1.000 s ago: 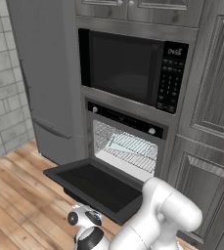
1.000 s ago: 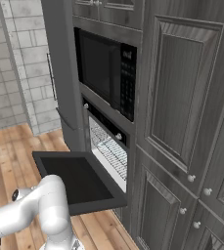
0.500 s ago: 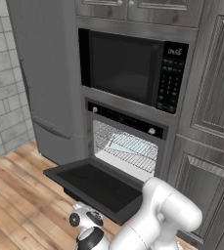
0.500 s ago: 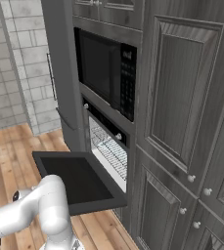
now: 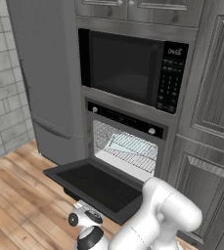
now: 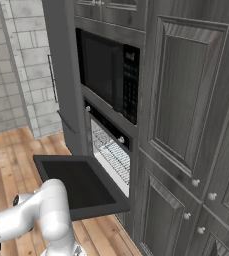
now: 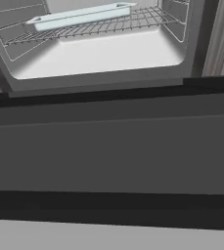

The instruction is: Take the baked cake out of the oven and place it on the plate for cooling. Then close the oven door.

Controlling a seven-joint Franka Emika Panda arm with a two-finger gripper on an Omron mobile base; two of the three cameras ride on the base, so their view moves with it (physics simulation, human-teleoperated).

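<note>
The black oven (image 5: 125,120) stands open in the cabinet wall, and its oven door (image 5: 98,187) lies dropped flat toward me. Silver wire racks (image 5: 133,146) cross the pale cavity, and a pale flat tray (image 7: 79,16) rests on one of them. No cake or plate is in sight. My hand (image 5: 84,222) hangs low just in front of the door's outer edge, its fingers hidden. In the hand view the door's dark inner face (image 7: 111,151) stretches across, with the lit cavity (image 7: 103,53) beyond it.
A black microwave (image 5: 128,68) with a keypad sits directly above the oven. A grey fridge (image 5: 50,73) stands to the left and tall grey cabinets (image 5: 211,97) to the right. Wooden floor (image 5: 15,205) spreads under and left of the door.
The hand has tilted up very slightly in front of the door's edge. Nothing else differs.
</note>
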